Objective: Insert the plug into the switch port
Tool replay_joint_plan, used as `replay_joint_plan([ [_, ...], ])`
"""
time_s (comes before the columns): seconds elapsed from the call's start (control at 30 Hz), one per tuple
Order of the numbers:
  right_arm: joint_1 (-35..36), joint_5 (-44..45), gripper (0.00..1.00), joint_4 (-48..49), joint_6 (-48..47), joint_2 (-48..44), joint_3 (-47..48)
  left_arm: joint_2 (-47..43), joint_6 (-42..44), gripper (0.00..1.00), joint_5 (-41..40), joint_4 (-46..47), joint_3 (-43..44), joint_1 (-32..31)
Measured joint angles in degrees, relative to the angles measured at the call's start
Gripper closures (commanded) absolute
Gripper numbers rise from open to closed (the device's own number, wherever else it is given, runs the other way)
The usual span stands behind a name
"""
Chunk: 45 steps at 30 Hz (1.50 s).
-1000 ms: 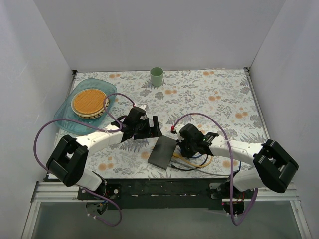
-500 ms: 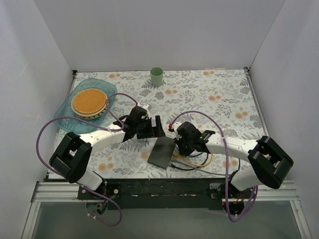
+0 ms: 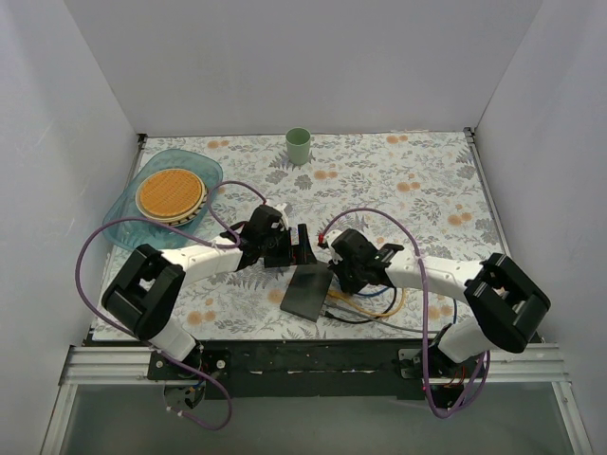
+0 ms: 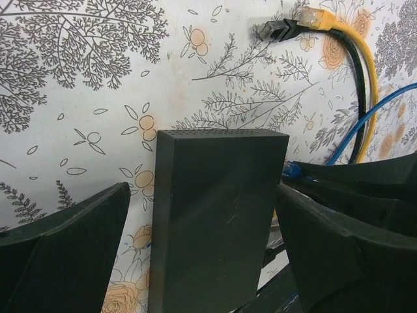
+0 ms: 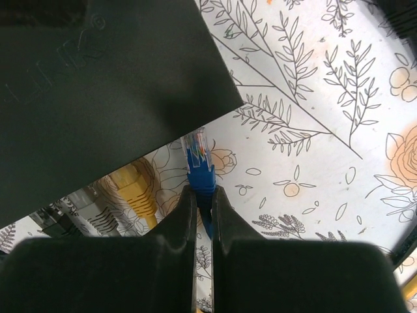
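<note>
The right pincer (image 5: 202,197) clenches the plug (image 5: 197,156), its long axis aimed at the switch (image 5: 98,98) edge just ahead. The left pincer (image 4: 207,215), released wide, straddles the switch.

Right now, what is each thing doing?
switch: lying flat on the table.
blue plug: gripped, not in the switch yet.
right gripper: jaws shut on blue plug.
left gripper: jaws open, one each side of switch.
cup: upright.
</note>
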Motion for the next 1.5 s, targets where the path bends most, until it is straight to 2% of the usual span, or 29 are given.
replay_joint_plan([
  [0.97, 3.1, 2.6, 0.99, -2.8, -1.8, 3.5, 4.1, 3.5, -0.3, 0.16, 2.9, 3.6, 0.0, -0.5],
  [1.07, 3.2, 2.4, 0.99, -1.9, -2.9, 2.8, 3.3, 3.5, 0.3, 0.19, 3.1, 3.8, -0.1, -0.5],
  [1.33, 3.9, 1.6, 0.99, 2.6, -5.7, -4.4, -3.3, 3.5, 2.0, 0.37, 5.6, 7.4, -2.2, -0.5],
  [1.5, 3.9, 1.7, 0.99, 2.8, -6.3, -4.2, -3.5, 3.5, 2.9, 0.41, 5.8, 8.3, -3.0, -0.4],
])
